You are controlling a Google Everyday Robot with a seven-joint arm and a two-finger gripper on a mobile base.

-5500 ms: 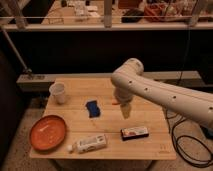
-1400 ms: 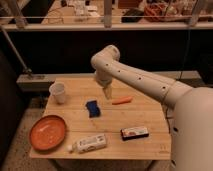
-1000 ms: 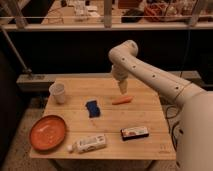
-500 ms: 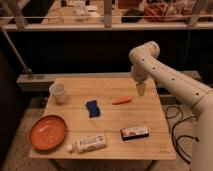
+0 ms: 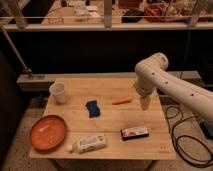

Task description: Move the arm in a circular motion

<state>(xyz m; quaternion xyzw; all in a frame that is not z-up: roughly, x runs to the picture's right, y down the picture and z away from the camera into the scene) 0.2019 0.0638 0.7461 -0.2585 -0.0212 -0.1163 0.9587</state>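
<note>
The large white arm (image 5: 172,85) with small dark dots reaches in from the right over the wooden table (image 5: 110,117). Its elbow bends near the table's back right, and the arm turns down to a small tan tapered tip. The gripper (image 5: 145,103) at that tip hangs well above the table's right side, a little right of an orange carrot (image 5: 122,100). It holds nothing that I can see.
On the table are a white cup (image 5: 58,92) at the back left, a blue sponge (image 5: 92,108) in the middle, an orange plate (image 5: 47,132) at the front left, a white bottle (image 5: 89,144) lying at the front, and a dark snack bar (image 5: 134,132). Black cables (image 5: 185,142) lie on the floor at right.
The arm has swept from right of the table's middle, over the back, to the right side, and the tip has come forward. The objects on the table have not moved.
</note>
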